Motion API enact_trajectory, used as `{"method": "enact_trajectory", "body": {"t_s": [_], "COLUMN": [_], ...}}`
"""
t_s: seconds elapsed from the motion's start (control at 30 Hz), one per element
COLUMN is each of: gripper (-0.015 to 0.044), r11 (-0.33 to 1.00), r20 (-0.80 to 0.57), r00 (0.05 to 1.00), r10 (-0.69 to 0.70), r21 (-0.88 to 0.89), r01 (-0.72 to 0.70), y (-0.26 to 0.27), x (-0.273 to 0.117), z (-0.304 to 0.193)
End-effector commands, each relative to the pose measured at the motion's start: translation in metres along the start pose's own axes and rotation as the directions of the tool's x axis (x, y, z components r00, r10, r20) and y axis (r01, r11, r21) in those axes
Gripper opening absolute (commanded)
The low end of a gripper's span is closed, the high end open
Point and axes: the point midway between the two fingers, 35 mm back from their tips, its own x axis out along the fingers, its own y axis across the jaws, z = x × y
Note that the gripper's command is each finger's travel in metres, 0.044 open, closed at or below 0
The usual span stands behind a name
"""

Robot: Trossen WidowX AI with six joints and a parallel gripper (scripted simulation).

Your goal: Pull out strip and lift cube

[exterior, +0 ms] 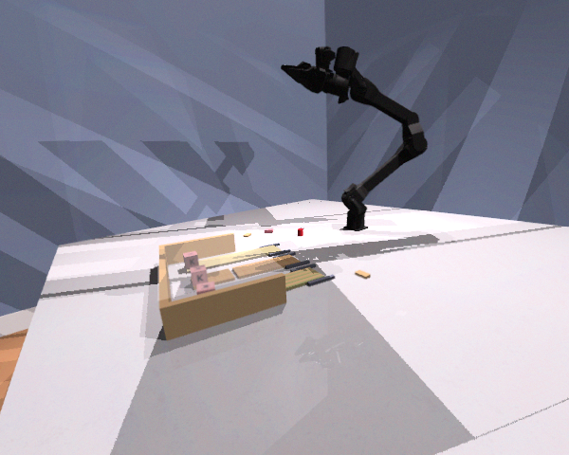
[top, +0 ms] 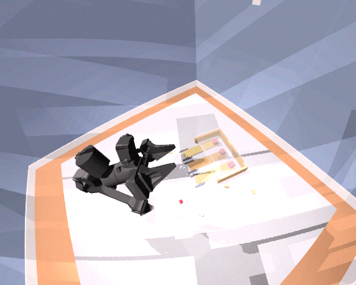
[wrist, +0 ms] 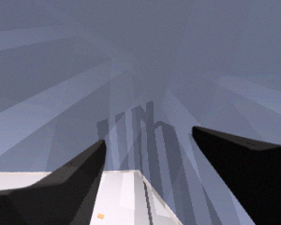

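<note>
While the strips lie with their inner ends in the open-sided tray (top: 231, 173) (exterior: 226, 305), the top view shows the claw (top: 175, 155) (exterior: 282, 66) (wrist: 149, 137) off to their outer side, fingers wide apart and nothing between them! Look at the lineup: the upper strip (top: 193, 151) (exterior: 304, 278) has a break across it, the middle strip (top: 199, 163) (exterior: 267, 265) has one too, and the lower strip (top: 207, 175) (exterior: 252, 253) looks to run unbroken right up to its pink cube (top: 231, 164) (exterior: 191, 259). That's the one to pull, by my reading, and that cube is the prize.

Over to the exterior view, and the claw is high above the worktop (top: 110, 245) (exterior: 373, 342) (wrist: 117, 192), well apart from everything! The chosen cube sits at the tray's far side with a K on its face; the middle cube (top: 222, 151) (exterior: 198, 276) shows a K as well, and the near cube's (top: 215, 141) (exterior: 205, 287) mark is too small to read. All three are in the tray.

Now the wrist view: two dark fingers spread, mostly wall beyond, no strip or cube in sight. So neither half is done: the whole strip has yet to come out, then the cube must be gripped and held up!
</note>
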Motion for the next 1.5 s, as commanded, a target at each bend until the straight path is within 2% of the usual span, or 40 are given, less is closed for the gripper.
{"method": "enact_trajectory", "body": {"t_s": [0.0, 0.27, 0.53, 0.6, 1.13, 1.23, 1.47], "gripper": [0.04, 0.04, 0.04, 0.04, 0.04, 0.0321, 0.0137], "r11": [0.983, 0.872, 0.762, 0.755, 0.755, 0.761, 0.797], "r20": [-0.09, -0.275, -0.451, -0.466, -0.466, -0.525, -0.749], "r00": [0.988, 0.863, 0.623, 0.6, 0.6, 0.553, 0.289], "r10": [0.125, 0.424, 0.639, 0.65, 0.65, 0.647, 0.596], "r21": [0.146, 0.381, 0.481, 0.483, 0.483, 0.491, 0.511], "r01": [-0.111, -0.307, -0.433, -0.443, -0.443, -0.424, -0.322], "y": [0.032, 0.143, 0.263, 0.272, 0.272, 0.275, 0.288], "x": [0.028, 0.052, 0.017, 0.011, 0.011, 0.018, 0.045], "z": [-0.041, -0.118, -0.181, -0.186, -0.186, -0.193, -0.233]}}
